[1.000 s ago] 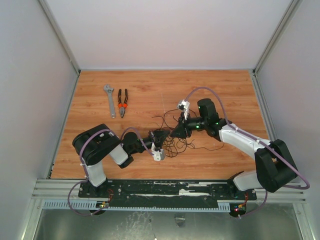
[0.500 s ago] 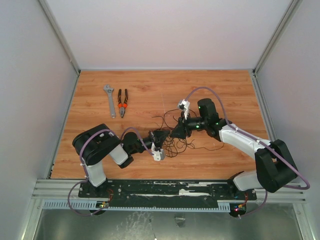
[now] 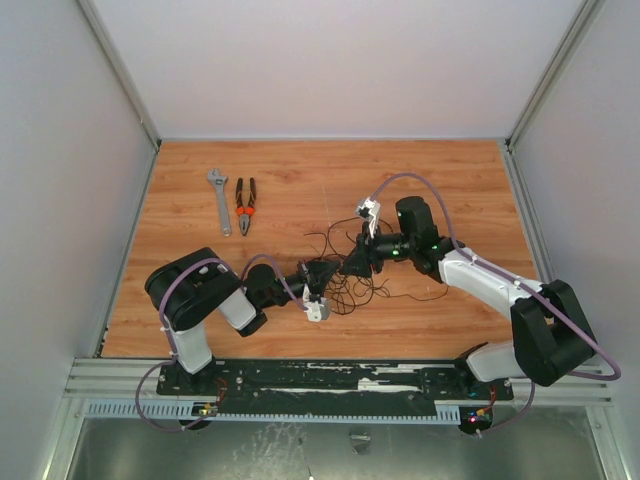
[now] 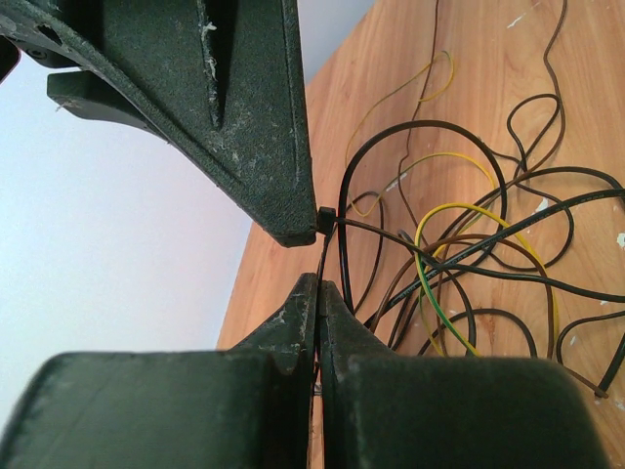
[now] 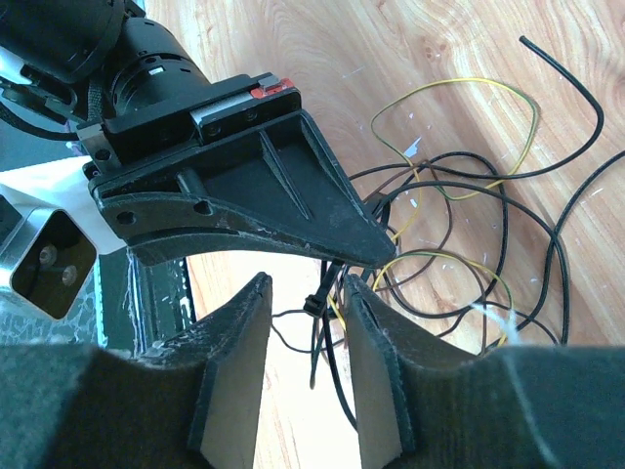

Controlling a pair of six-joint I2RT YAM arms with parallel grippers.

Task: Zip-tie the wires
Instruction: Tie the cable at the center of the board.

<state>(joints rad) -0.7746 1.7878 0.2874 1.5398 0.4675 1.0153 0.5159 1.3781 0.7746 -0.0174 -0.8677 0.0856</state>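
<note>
- Wood-grain bench (image 3: 300,170) inside a white-walled enclosure (image 3: 340,60); both arms meet at the middle of the top view.
- zip tie (image 4: 320,256): thin black strip, upright in the middle of the left wrist view. Its lower part is pinched in the left claw and its small square head is at the top end.
- left claw (image 4: 319,293): fingers pressed together on the zip tie strip, no gap showing.
- right claw (image 5: 308,283): narrow gap, fingers apart on either side of the zip tie head at the lower middle of the right wrist view. Cannot tell whether either pad touches it.
- In the left wrist view one right-claw fingertip sits just beside the zip tie head.
- wires (image 4: 459,244): loose tangle of black and yellow strands lying on the bench, right half of the left wrist view. In the top view they sit at centre, under and around both claws.
- Some strands run close to the zip tie; cannot tell if it loops around them.
- wrench (image 3: 219,200) and pliers (image 3: 245,205): side by side in the upper left of the top view, well apart from the tangle.
</note>
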